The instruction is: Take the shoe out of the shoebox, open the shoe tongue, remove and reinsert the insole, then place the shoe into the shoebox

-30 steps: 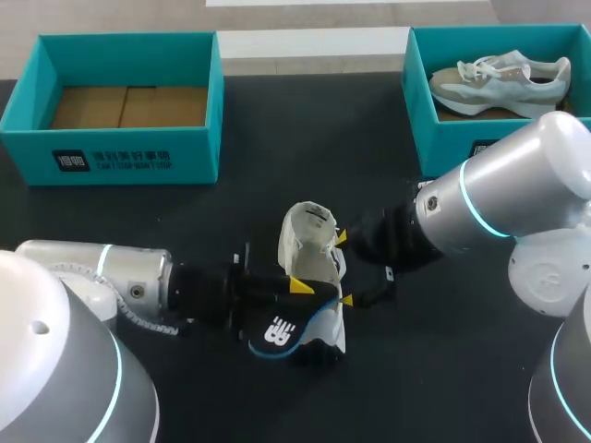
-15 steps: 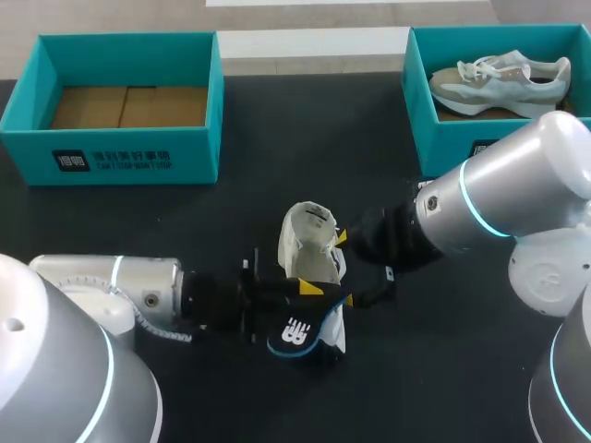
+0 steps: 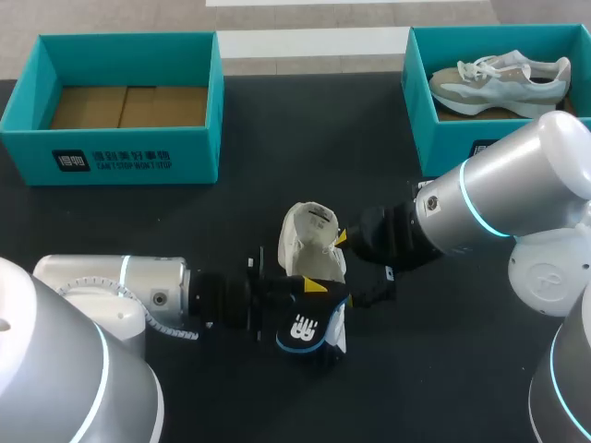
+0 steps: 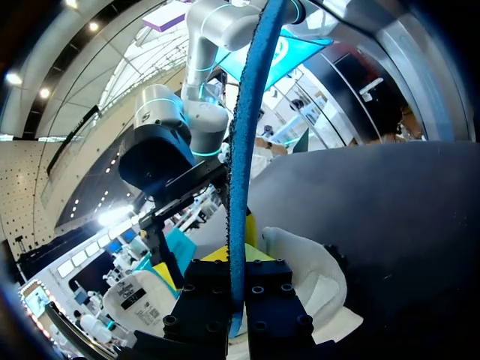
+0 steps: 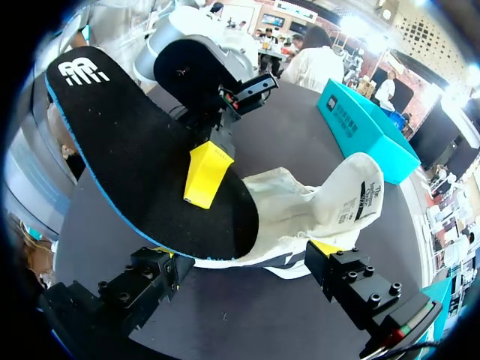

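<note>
Left wrist view: the insole (image 4: 240, 187), judged thin, light and floppy, is pinched edge-on in the left gripper (image 4: 234, 300), the white shoe (image 4: 307, 270) lying just ahead. The soft-sided shoe is clamped across its width by the right gripper (image 5: 244, 274).

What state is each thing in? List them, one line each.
insole: out of the shoe, held by the left gripper
shoe: on the table, without its insole
left gripper: shut on insole
right gripper: shut on shoe
left shoebox: open, empty
right shoebox: open, holds a second shoe
</note>
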Motion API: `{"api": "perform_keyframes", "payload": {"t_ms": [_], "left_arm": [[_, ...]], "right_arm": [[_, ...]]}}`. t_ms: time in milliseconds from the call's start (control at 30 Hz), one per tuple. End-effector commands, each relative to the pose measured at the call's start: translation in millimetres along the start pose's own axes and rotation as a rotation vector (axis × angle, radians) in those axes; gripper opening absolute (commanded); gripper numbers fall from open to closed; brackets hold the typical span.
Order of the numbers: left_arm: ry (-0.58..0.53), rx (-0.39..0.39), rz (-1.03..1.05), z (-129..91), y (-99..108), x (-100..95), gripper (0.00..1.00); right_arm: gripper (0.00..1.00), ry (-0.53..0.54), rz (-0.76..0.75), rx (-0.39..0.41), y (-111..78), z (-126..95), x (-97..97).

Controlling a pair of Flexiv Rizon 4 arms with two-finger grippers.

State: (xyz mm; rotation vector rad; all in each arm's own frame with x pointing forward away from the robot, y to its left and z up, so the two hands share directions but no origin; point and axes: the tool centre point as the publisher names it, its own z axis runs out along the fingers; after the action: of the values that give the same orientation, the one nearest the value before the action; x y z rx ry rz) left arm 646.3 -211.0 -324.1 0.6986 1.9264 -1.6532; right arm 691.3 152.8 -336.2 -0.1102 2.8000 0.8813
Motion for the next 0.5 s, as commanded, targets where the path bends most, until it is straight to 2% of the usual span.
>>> {"api": "perform_keyframes", "payload": {"t_ms": [33, 300, 500], "left_arm": [[0.002, -0.017, -0.006, 0, 2, 2.2, 0.00], [0.006, -0.053, -0.017, -5, 15, 7.9, 0.00], [0.008, -0.073, -0.016, -1, 32, 3.6, 0.00]], "right_arm": [[1.00, -0.004, 0.001, 0.001, 0.0, 1, 1.5], [1.00, -0.004, 0.001, 0.001, 0.0, 1, 1.5], [1.00, -0.004, 0.001, 0.001, 0.0, 1, 1.5]]}}
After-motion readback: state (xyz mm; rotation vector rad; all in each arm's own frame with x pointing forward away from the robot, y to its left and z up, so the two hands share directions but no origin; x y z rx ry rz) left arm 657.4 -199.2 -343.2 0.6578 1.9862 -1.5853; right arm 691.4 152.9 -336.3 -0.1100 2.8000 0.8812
